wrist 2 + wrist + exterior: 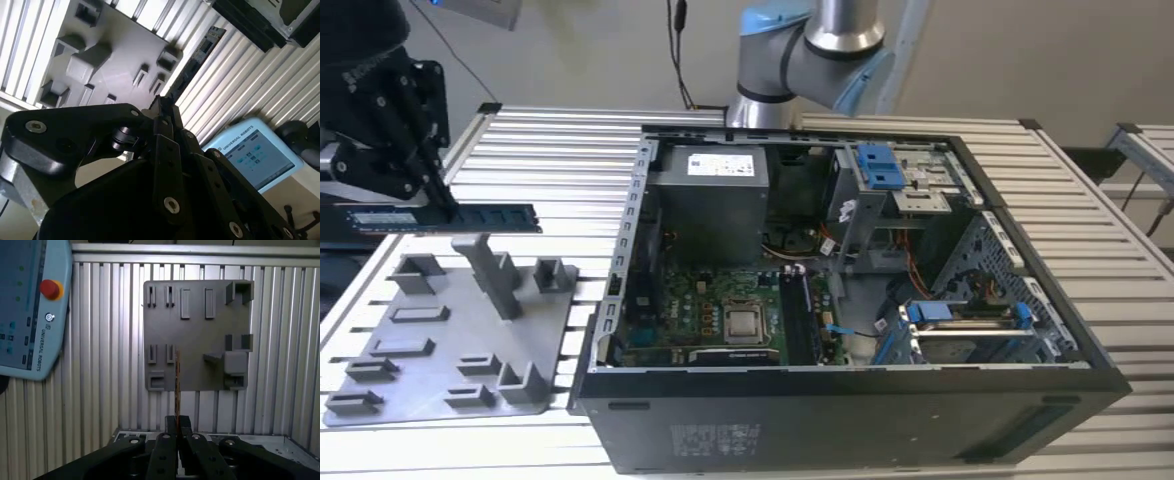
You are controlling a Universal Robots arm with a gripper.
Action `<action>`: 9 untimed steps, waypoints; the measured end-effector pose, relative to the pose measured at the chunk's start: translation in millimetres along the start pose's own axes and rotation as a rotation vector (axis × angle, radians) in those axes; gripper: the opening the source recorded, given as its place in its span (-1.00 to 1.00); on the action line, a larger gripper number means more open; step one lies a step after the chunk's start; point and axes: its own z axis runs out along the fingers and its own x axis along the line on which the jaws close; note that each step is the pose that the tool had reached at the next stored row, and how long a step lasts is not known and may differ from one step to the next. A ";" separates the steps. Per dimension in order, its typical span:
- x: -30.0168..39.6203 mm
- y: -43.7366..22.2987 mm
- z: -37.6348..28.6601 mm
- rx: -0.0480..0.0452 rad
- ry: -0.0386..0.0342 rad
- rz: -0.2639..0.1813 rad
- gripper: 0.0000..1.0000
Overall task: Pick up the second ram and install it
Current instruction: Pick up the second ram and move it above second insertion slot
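Note:
The second ram (447, 217) is a long dark blue-black stick, held level in the air above the grey holder plate (440, 330) at the exterior view's left. My gripper (434, 203) is shut on its upper edge near the middle. In the second wrist view the ram (197, 57) juts out from the black fingers (167, 112) against the slatted table beside the plate (120, 55). In the first wrist view the ram (176, 385) appears edge-on, rising from the gripper (177, 422) in front of the plate (195, 335).
An open black computer case (854, 400) lies to the exterior view's right, with a green motherboard (720, 310), a grey power-supply box (707, 200) and blue drive brackets (881, 165). A dark stick (797, 315) stands in a motherboard slot. A teach pendant (25, 305) lies on the slatted table.

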 end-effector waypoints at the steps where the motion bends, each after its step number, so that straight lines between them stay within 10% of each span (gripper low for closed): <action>1: 0.0 -3.8 0.1 0.0001 -0.0001 0.000 -0.72; 9: 0.3 -33.9 0.4 0.0000 0.0000 0.000 -0.72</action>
